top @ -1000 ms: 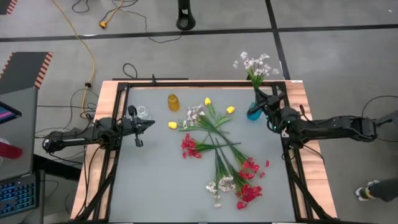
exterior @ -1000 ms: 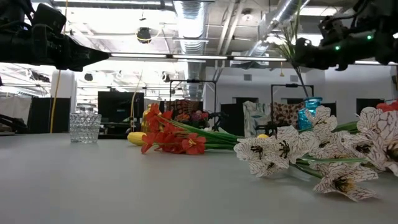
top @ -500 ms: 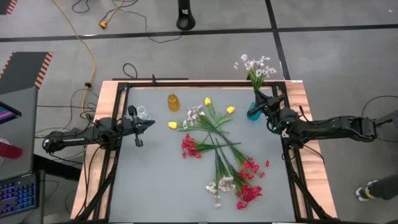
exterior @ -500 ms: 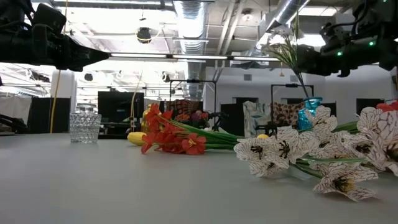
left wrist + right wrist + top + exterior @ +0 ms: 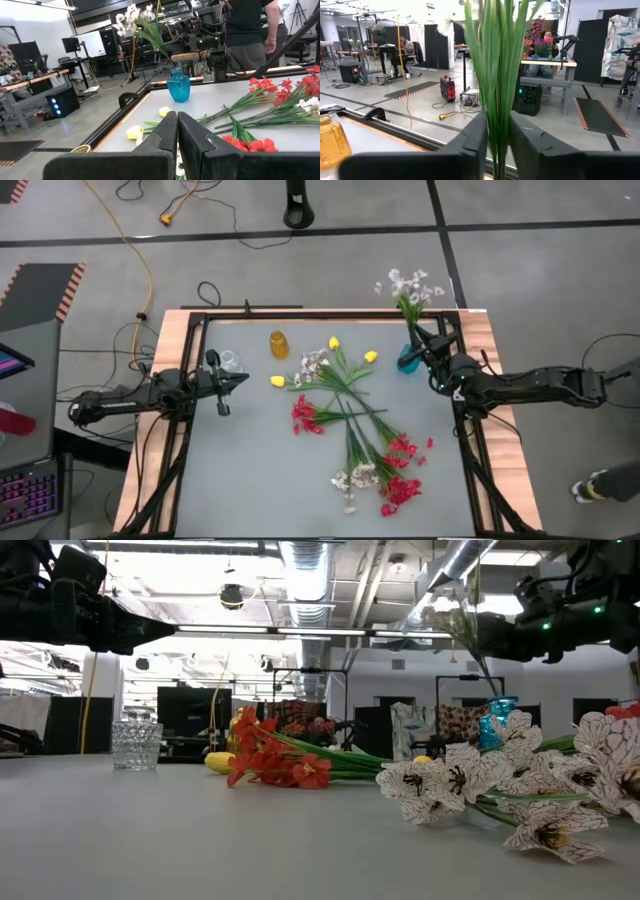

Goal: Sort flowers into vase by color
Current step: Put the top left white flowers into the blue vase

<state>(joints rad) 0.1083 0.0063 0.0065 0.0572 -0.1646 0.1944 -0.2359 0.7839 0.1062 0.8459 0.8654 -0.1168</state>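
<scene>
Red, white and yellow flowers (image 5: 350, 435) lie mid-table. At the left edge, the left gripper (image 5: 243, 381) hovers pinched shut. At the far right corner, the right gripper (image 5: 422, 346) stands narrowly parted around the white spray (image 5: 408, 288) (stem between its fingers) in the blue vase (image 5: 407, 361).

My left gripper (image 5: 243, 380) hangs by the table's left edge, fingers pressed together. My right gripper (image 5: 418, 343) reaches over the far right corner, its 2 fingers (image 5: 475, 137) slightly parted.

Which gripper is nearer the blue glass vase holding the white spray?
Right. The right gripper is right beside the blue glass vase, fingers around the white spray stems. The left gripper waits across the table.
</scene>
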